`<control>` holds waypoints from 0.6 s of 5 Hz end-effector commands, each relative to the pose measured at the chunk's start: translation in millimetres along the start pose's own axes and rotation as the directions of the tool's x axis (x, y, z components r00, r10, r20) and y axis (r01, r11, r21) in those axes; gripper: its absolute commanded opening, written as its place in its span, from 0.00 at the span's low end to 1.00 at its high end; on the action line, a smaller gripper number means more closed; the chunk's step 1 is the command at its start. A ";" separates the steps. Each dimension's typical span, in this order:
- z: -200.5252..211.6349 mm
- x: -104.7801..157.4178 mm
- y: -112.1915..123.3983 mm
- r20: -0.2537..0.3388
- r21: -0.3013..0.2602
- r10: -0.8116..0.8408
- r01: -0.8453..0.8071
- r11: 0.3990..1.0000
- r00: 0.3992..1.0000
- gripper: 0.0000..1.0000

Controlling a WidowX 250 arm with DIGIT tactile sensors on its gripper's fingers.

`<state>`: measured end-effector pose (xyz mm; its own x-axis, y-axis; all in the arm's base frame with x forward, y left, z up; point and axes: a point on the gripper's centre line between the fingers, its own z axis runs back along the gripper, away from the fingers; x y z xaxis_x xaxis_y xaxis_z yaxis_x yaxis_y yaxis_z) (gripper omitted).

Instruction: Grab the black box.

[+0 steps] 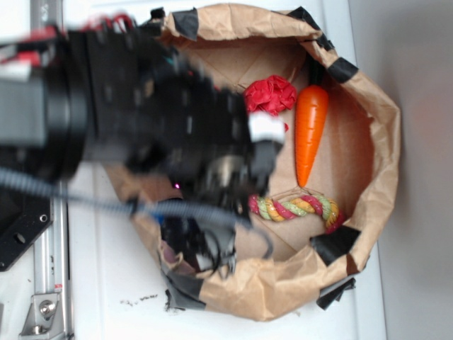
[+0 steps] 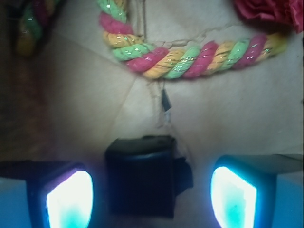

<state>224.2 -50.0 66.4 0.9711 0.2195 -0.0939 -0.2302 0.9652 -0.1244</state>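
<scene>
gripper [image 2: 152, 194] open, pads [image 2: 70, 199] either side of black box [image 2: 140, 175] | straddling it so jaws can close | rope toy [image 2: 190, 59] beyond, clear | box on paper-bag floor [image 2: 85, 109]

Bright exterior, arm [image 1: 141, 120] motion-blurred, wrist view dim (glowing pads [image 2: 70, 199])

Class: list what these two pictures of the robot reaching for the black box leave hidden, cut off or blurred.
- Exterior view: the black box is not visible; the blurred arm covers that part of the paper bag.
- Exterior view: the end effector is motion-blurred, so its fingers are indistinct.
- Wrist view: the black box lies between the fingers; contact cannot be judged.
- Wrist view: the red paper ball is cut off by the top edge.
</scene>
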 end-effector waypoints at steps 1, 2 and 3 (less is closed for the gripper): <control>-7.3 6.1 -7.4 0.076 0.047 -0.020 0.016 0.999 0.997 1.00; -15.8 4.0 5.2 0.051 0.047 -0.004 0.001 0.999 0.999 1.00; -13.1 10.5 28.5 0.041 0.007 0.054 -0.054 0.998 0.998 1.00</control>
<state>228.4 -26.2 51.8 0.9591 0.2708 -0.0831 -0.2785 0.9549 -0.1026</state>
